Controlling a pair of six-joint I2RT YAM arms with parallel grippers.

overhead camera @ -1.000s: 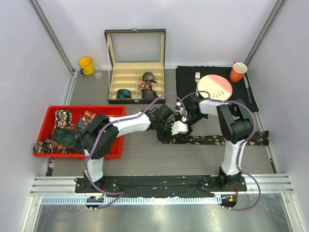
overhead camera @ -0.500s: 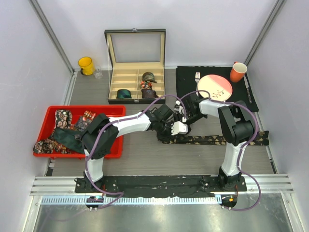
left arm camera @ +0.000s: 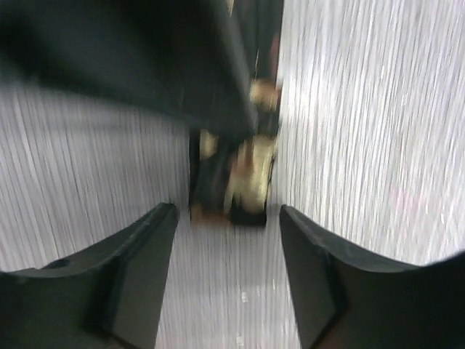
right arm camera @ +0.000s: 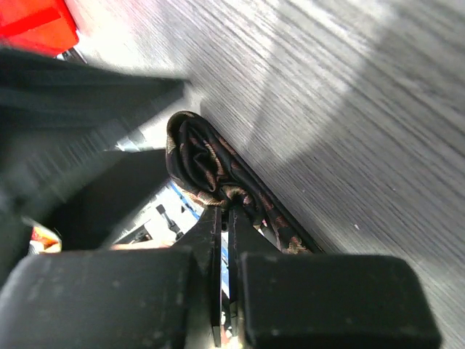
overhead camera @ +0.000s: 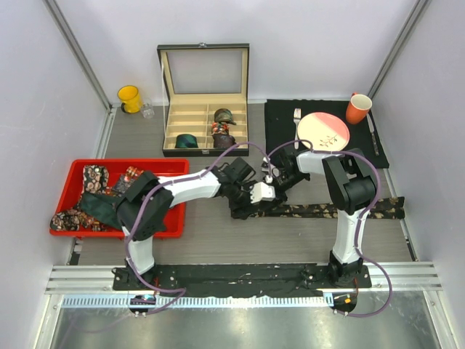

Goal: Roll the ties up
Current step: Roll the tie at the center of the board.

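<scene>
One tie [overhead camera: 334, 211] is laid flat across the middle of the table, running from the right edge leftward to where both claws meet. Its left end is curled into a small roll [right arm camera: 197, 156], seen close up in the right wrist view. The right claw [right arm camera: 224, 218] is closed, its fingers pinched on the fabric at the base of that roll. The left claw [left arm camera: 227, 233] is seen open, with the tie's end lying blurred just ahead of its fingers, ungripped. More ties [overhead camera: 94, 178] are heaped in the red tray [overhead camera: 127, 164] at left, and a few finished coils [overhead camera: 223, 116] are seated in the box [overhead camera: 203, 153] at far centre.

The step in hand is judged to be the first turns of the roll. To be done well, the pinch should be held on the core while the roll is turned rightward along the strip, so that the layers are wound tight and square. The open claw is best used to steady the roll's side, so that the edges are kept flush and telescoping is avoided. The flat length should be left straight; a sideways tug is likely to skew the coil.
</scene>
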